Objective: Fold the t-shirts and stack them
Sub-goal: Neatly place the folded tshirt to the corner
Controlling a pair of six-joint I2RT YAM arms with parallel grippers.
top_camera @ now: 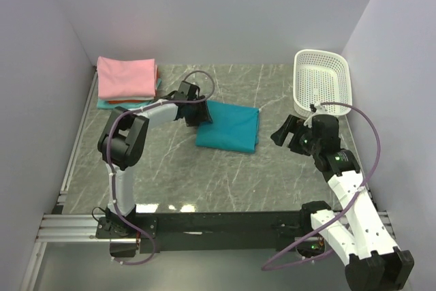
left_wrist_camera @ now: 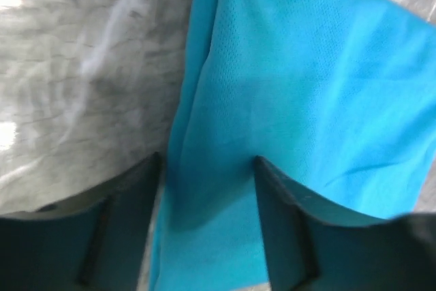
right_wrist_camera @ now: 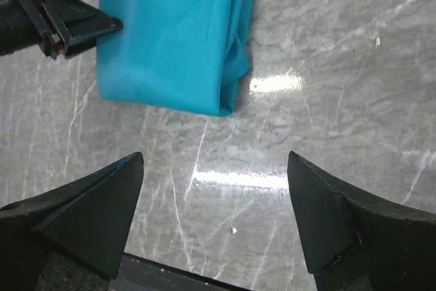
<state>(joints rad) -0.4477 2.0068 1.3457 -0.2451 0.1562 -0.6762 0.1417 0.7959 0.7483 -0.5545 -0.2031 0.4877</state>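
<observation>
Left gripper is down at the left edge of the teal-blue t-shirt, jaws parted with the folded edge running between them; not clamped, as far as this blurry wrist view lets me judge. Right gripper hangs wide open over the marble tabletop, nothing in it, just off the shirt's right side. The teal-blue t-shirt lies mid-table as a tidy rectangle, a little bunched along one edge, so its folding looks done. Far-left corner holds the pile: pink t-shirt on top, aqua t-shirt and red sliver peeking out beneath. My read: what's left is carrying the teal one onto the pink. White lattice basket stands far right, well apart
</observation>
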